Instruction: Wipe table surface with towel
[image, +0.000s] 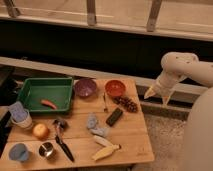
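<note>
The gripper (156, 96) hangs at the end of the cream-coloured arm (180, 70), off the right edge of the wooden table (132, 136) and over the floor. Its two pale-tipped fingers (149, 93) point downward, spread apart with nothing between them. The towel (95, 125) lies on the table, well apart from the gripper, to its left in the view and lower. The towel is a small cloth of grey-blue colour, crumpled into an uneven lump rather than laid flat, and nothing rests on it. Nearest the gripper, just inside the table edge, is a dark pine-cone-like cluster (128, 104). The orange bowl (115, 88) stands beyond it, then the purple bowl (85, 87). A fork (105, 103) lies between the orange bowl and the towel. A black rectangular block (114, 117) lies just beside the towel, on the side facing the gripper. Below the towel is a yellow corn cob (106, 151). Farther from the gripper stand the green tray (47, 80), holding an orange-red item (48, 103), a round yellow fruit (40, 131), a metal cup (46, 149) and a blue cup (18, 152).
</note>
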